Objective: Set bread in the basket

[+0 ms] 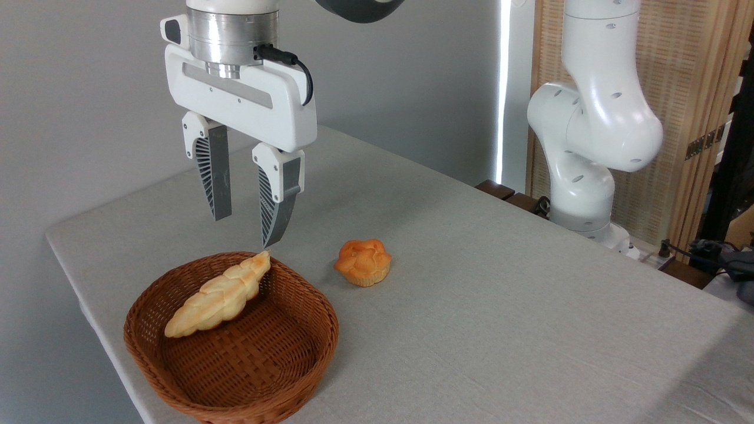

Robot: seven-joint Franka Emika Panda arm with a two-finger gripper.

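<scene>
The bread (363, 262), a small orange-golden bun with a lobed top, sits on the grey tablecloth just right of the basket (277, 377). The round reddish-brown wicker basket stands at the table's front left. My gripper (246, 229) hangs open above the basket's far rim, left of the bun and apart from it, with nothing between its ribbed fingers.
A long pale braided loaf (221, 296) lies inside the basket, leaning on its far wall, its tip just under my right fingertip. The arm's white base (589, 176) rises at the table's far right edge. The table's left edge runs close to the basket.
</scene>
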